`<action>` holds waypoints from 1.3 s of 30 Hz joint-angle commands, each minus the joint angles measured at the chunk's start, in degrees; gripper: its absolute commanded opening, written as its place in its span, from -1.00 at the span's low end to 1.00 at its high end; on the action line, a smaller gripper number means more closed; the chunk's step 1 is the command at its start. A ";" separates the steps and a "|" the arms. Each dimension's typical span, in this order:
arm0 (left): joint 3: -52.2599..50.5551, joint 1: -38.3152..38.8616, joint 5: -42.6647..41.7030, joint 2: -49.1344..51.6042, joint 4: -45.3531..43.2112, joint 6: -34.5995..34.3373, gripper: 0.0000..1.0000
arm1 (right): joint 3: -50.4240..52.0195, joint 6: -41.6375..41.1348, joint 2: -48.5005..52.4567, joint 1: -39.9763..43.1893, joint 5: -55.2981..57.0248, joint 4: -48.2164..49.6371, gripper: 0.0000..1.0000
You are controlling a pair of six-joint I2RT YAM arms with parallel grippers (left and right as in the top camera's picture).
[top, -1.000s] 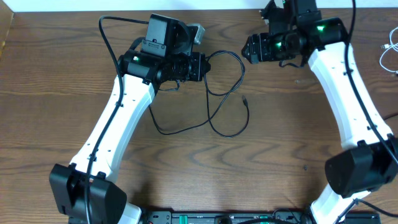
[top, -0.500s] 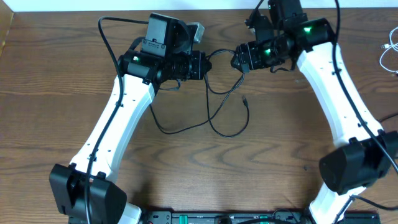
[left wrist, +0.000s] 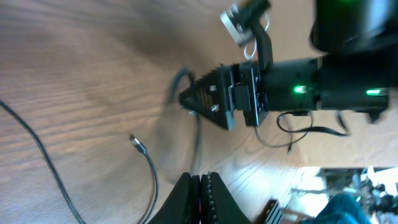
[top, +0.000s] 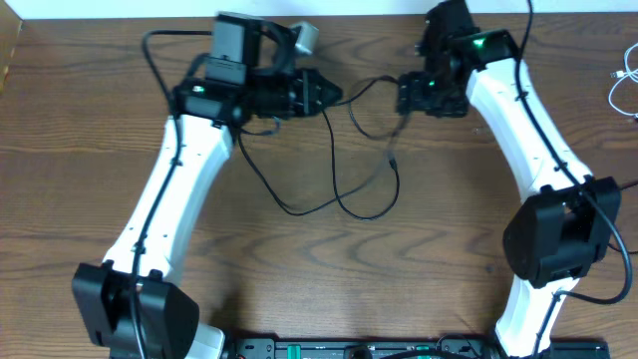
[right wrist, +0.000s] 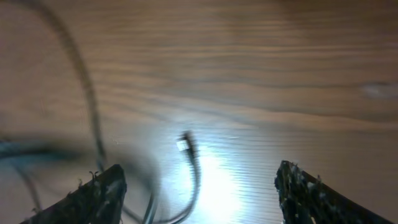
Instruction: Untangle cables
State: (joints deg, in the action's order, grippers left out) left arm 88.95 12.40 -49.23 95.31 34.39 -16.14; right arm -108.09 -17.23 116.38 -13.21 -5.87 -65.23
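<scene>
A thin black cable [top: 344, 204] lies in loose loops in the middle of the table, its small plug end [top: 392, 158] pointing up. My left gripper [top: 334, 96] is shut on a strand of the cable, which stretches right toward my right gripper [top: 407, 97]. In the left wrist view the cable [left wrist: 196, 146] runs down to the shut left gripper [left wrist: 200, 185]. In the right wrist view the right gripper [right wrist: 202, 190] stands open low over the wood, with a plug end [right wrist: 185, 144] between its fingers, untouched. A white cable [top: 620, 88] lies apart at the right edge.
The table's far edge runs just behind both grippers. The arms' own thicker black wires [top: 159, 45] hang beside both arms. The arm bases and a black unit [top: 359, 349] stand along the front edge.
My left gripper has moved up a little with the cable. The right gripper has come lower and turned down over the cable.
</scene>
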 commanded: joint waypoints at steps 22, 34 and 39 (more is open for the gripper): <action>-2.49 4.00 21.92 4.44 -0.46 -2.75 -0.34 | 1.01 8.07 1.07 9.92 -10.36 0.17 0.46; -2.49 9.05 30.75 19.91 -11.50 -11.63 -0.20 | 1.03 8.09 1.07 9.81 -10.12 -0.09 0.50; -2.49 11.30 33.73 24.37 -16.24 -10.73 -0.12 | 1.03 8.11 1.07 9.79 -9.03 -0.31 0.52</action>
State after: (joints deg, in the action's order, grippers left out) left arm 86.70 22.48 -19.49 118.04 18.98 -26.41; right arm -107.20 -9.52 117.08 -3.25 -15.53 -65.34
